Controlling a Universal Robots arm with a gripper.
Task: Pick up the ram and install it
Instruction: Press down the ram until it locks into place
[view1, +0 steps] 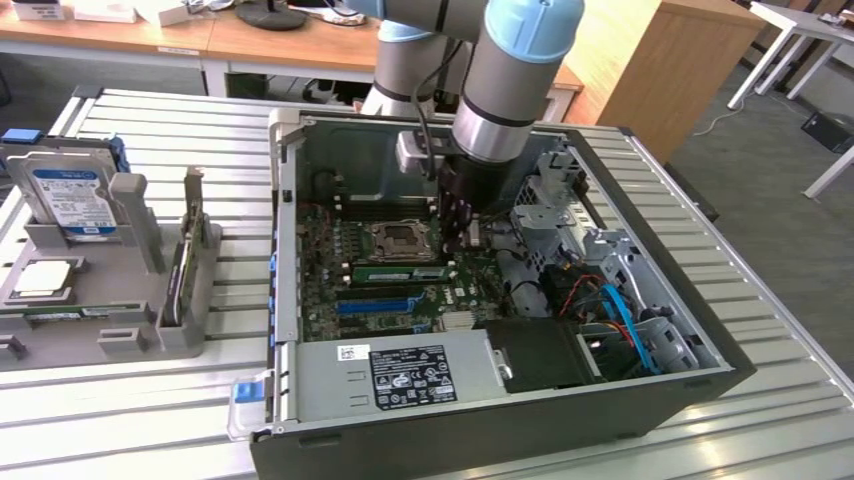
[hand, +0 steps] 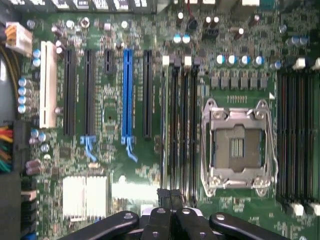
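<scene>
The ram (view1: 396, 272), a long green stick with black chips, stands in a memory slot just in front of the CPU socket (view1: 398, 240) inside the open computer case (view1: 287, 250). From the wrist it appears edge-on as a thin strip (hand: 163, 125) in the slot farthest from the socket (hand: 237, 145). My gripper (view1: 467, 238) hangs over the motherboard, slightly above the ram's end toward the exterior view's right. Its black fingers (hand: 160, 222) are pressed together over the end of the memory slots, so the gripper (hand: 172, 220) is shut with nothing visible between them.
A grey holder (view1: 134, 300) at the exterior view's left carries a blue-labelled hard drive (view1: 74, 200), a processor (view1: 40, 280) and an upright card (view1: 180, 270). The power supply (view1: 400, 375) fills the case's near end. A blue slot (hand: 127, 95) lies among the black expansion slots.
</scene>
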